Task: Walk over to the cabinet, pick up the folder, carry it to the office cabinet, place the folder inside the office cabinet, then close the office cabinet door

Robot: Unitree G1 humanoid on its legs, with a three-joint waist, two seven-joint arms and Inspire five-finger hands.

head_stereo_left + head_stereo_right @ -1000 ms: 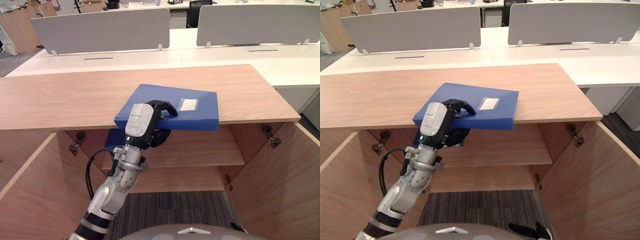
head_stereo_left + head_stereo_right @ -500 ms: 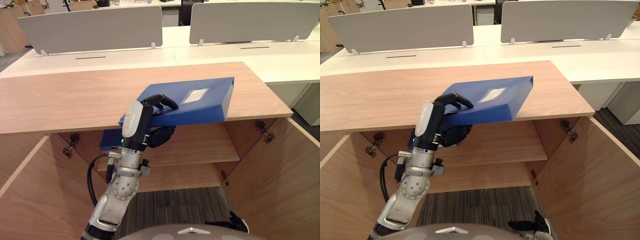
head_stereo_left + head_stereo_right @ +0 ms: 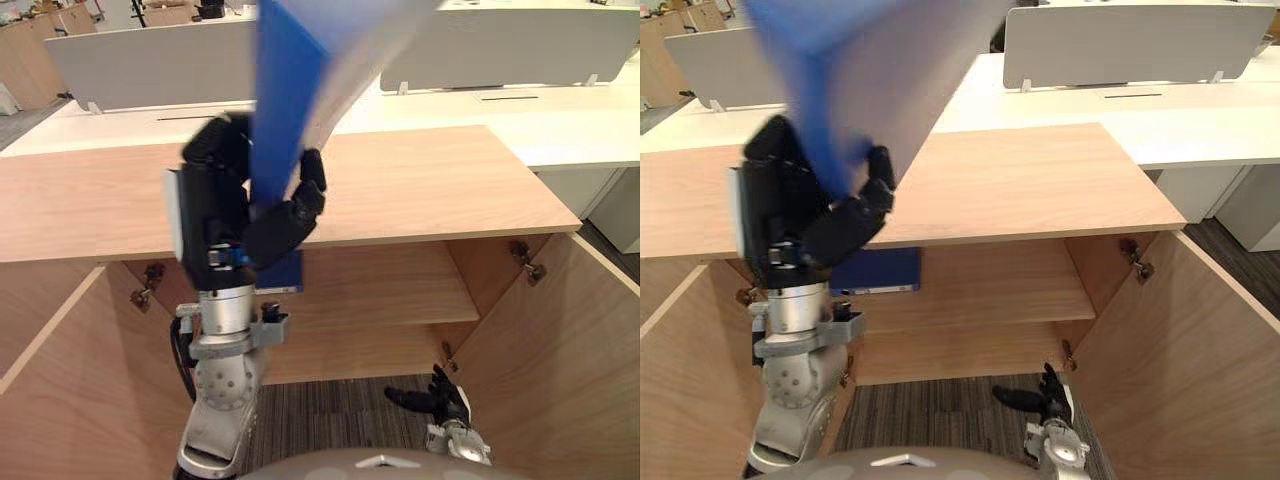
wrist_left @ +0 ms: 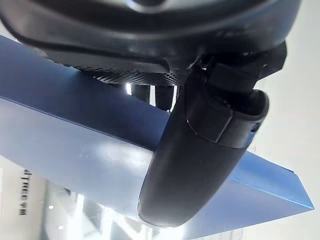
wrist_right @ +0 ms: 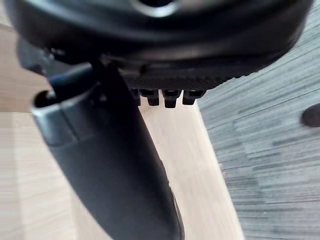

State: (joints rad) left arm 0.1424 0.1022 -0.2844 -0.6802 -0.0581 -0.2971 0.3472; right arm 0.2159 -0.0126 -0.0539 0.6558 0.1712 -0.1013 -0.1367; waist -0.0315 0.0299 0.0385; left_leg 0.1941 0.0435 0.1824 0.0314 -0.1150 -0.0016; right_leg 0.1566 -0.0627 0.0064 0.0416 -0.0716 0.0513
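One left hand upright, fingers clamped on blue folder above cabinet, right hand low, relaxed.

The raised blue folder is showing blurred and running off the top edge. The left hand is covering part of a second blue folder lying on the cabinet shelf.

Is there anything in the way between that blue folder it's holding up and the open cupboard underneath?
Yes, the cabinet's wooden top. The left hand grips the folder above the wooden top; both doors are open and the shelf is mostly bare, with a flat blue thing at its left end.
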